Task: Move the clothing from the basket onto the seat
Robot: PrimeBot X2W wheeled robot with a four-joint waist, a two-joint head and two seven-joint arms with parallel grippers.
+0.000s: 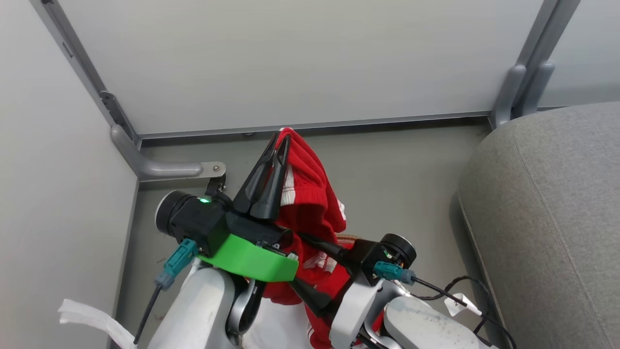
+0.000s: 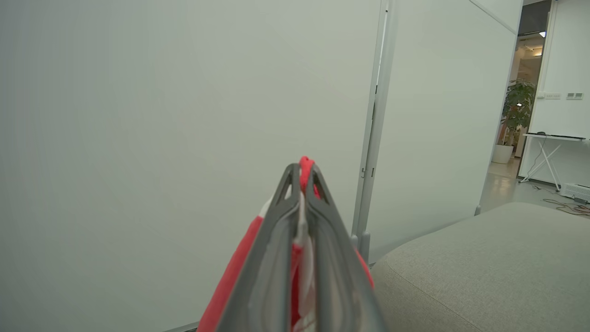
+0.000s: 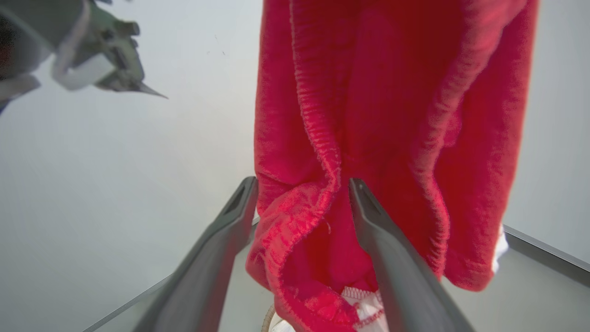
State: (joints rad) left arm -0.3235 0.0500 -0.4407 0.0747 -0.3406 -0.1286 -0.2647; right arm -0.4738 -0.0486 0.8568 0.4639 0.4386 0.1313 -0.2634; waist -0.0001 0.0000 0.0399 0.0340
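Left gripper (image 2: 302,168) clamped on soft bright red white-trimmed garment (image 1: 310,203) mid-frame, right wrist view shows right gripper (image 3: 302,184) spread, possibly straddling its hem

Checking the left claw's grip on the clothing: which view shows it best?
Left wrist view: the left claw pinches the clothing between its tips, close up. Head view shows that sidelong; right wrist view shows hanging fabric.

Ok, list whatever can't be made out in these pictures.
Oval white slatted basket with brown woven rim: head view, mostly hidden behind both arms and the hanging bright red fabric garment; its contents cannot be told.
Light grey upholstered sofa cushion: cut off by the head view's right edge.
Open right gripper: right wrist view, contact with the garment unclear.
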